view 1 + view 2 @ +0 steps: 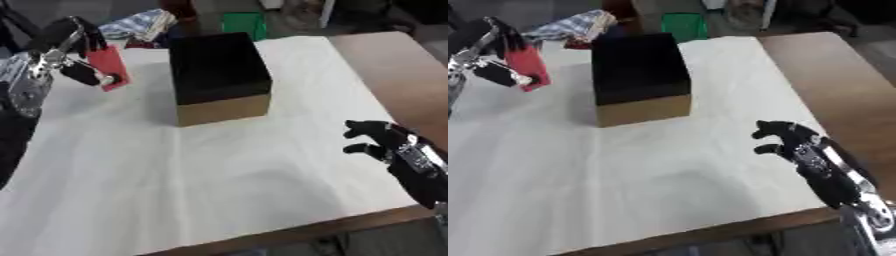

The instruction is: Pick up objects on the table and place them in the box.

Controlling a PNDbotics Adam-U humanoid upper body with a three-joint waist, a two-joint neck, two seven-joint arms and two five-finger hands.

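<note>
Left hand (72,46) raised above the table's far left corner, fingers and thumb curled round a flat red object (108,67); the red object hangs clear of the surface, tilted, its lower end pointing down toward the cloth. What the red object is cannot be made out beyond colour and flat shape.

Box (217,77) stands on the white tablecloth (227,175) toward the far edge, near the middle: closed by a black lid, tan cardboard showing on the near wall. Red object is left of the box, apart from it, not over the lid.

Right hand (794,142) near the cloth's right edge, closer to the near corner; fingers relaxed and lightly bent, grasping nothing.

Bare brown table (398,70) shows along the right edge beyond the cloth. Green container (243,24) and a heap of patterned fabric (140,23) lie past the far edge.
</note>
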